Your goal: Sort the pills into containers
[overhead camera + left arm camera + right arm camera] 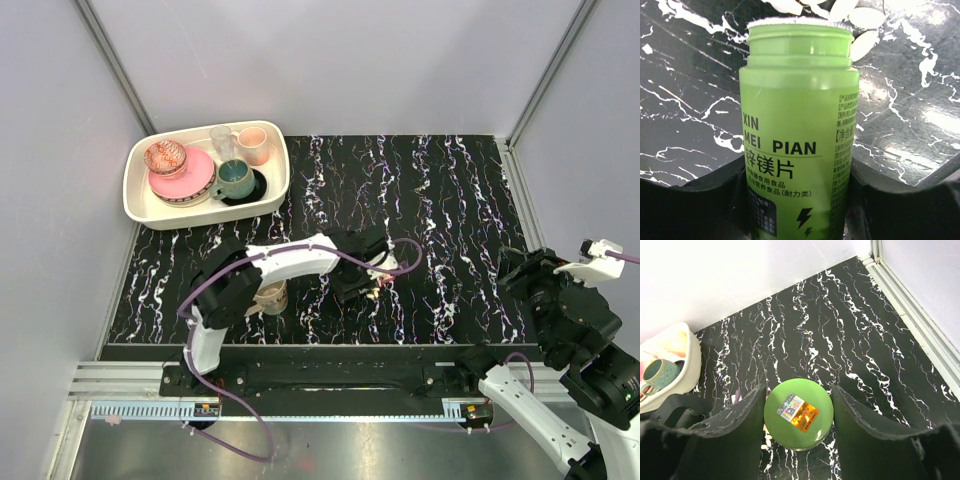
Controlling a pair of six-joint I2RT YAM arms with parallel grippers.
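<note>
My left gripper [365, 270] is shut on the lime-green bottle [800, 125]. The bottle has no cap, and its open mouth tips toward the black tabletop. Several cream pills [865, 17] lie on the table just past the mouth; they also show in the top view [380, 284]. My right gripper [798, 415] is shut on the darker green cap [798, 412], which bears a sticker and is held above the table. A few pills [765, 440] show below the cap's left edge. In the top view my right gripper [522, 272] is at the right of the table. The purple pill box is not clearly in view.
A cream tray [140, 205] at the back left holds a pink plate, a teal cup [236, 180], a pink cup and a glass. A beige mug [270, 297] stands under my left arm. Walls enclose the table on three sides.
</note>
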